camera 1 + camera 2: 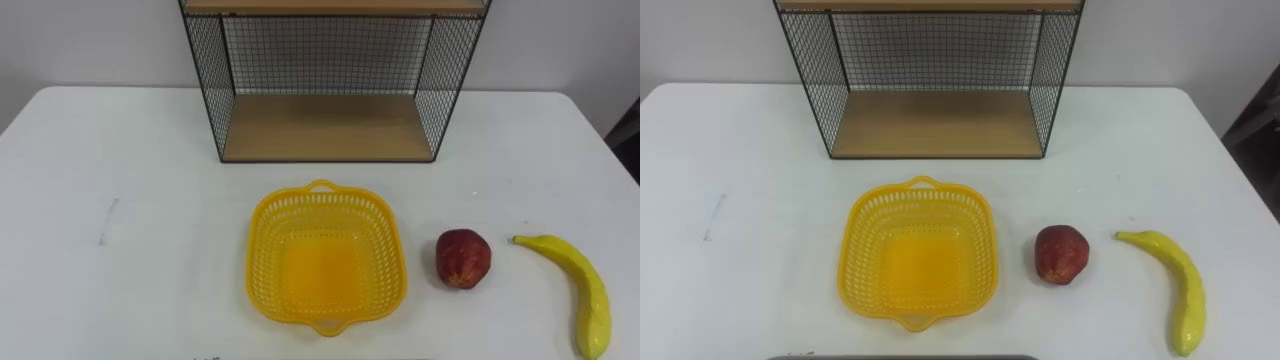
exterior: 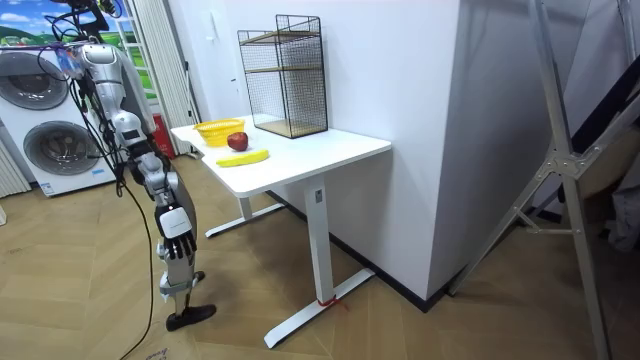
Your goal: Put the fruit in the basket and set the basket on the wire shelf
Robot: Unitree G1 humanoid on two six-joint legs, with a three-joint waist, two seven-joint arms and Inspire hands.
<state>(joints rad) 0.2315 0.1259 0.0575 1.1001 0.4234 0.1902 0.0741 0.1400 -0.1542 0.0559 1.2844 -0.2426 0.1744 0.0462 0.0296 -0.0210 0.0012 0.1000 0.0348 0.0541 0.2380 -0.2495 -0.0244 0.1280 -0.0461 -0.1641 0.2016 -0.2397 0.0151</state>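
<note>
An empty yellow plastic basket [image 1: 326, 258] with two small handles sits on the white table [image 1: 120, 200], near its front edge. To its right lies a red apple [image 1: 462, 258], and further right a yellow banana [image 1: 585, 295] lies lengthwise. Behind the basket stands the black wire shelf [image 1: 330, 125] with a bare wooden bottom board. In the room view I stand at the table's long front side, facing the basket [image 2: 218, 129], apple [image 2: 237, 141] and banana [image 2: 243, 158]. My right hand [image 2: 175, 224] hangs down at my side, below the tabletop and away from the fruit.
The shelf [image 2: 285, 75] has a second wooden level above. The table's left half is bare. In the room view washing machines [image 2: 45, 140] stand behind me, a white wall runs beside the table, and a metal stand [image 2: 560, 170] is at the right.
</note>
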